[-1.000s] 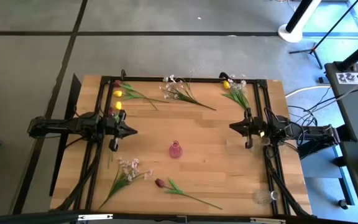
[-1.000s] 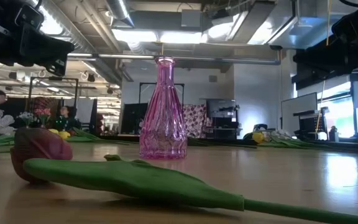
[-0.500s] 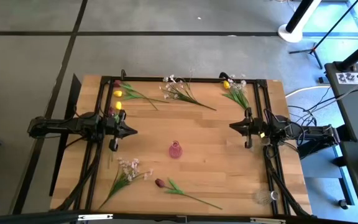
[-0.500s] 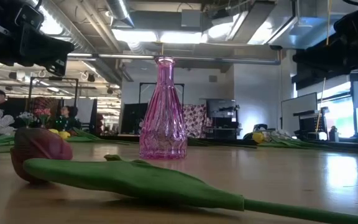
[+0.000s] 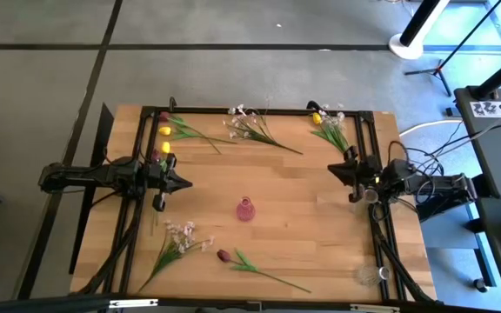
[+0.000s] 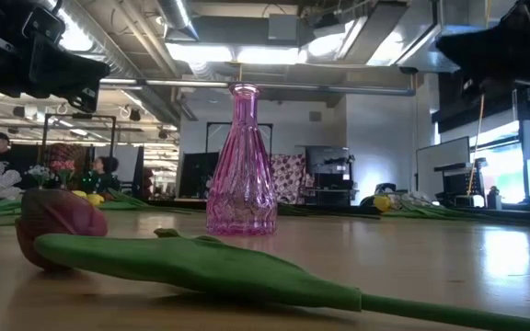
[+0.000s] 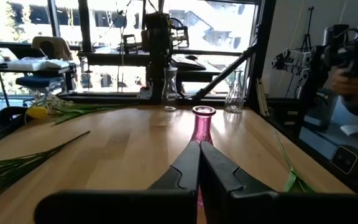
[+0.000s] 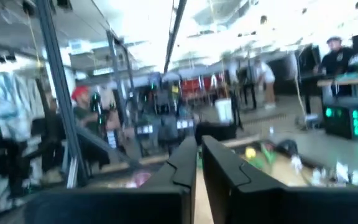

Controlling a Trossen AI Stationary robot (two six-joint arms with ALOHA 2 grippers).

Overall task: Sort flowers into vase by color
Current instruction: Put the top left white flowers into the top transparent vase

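Vase [image 5: 245,209]: stood mid-tabletop, empty.
Flowers [image 5: 249,125]: lay scattered around the vase.
Right gripper [image 5: 351,174]: my fingers were closed, empty, near the yellow tulip [image 5: 317,118]; I judged opening first wise.
Left gripper [image 5: 174,183]: closed, idle.

My right wrist view is smeared; beyond the dark fingers [image 8: 199,163] I can only make out vague yellow and white flowers [image 8: 253,153]. In the low view, the dark red tulip's long green stem [image 6: 247,271] runs off the right edge, and both arms are cropped at the top.
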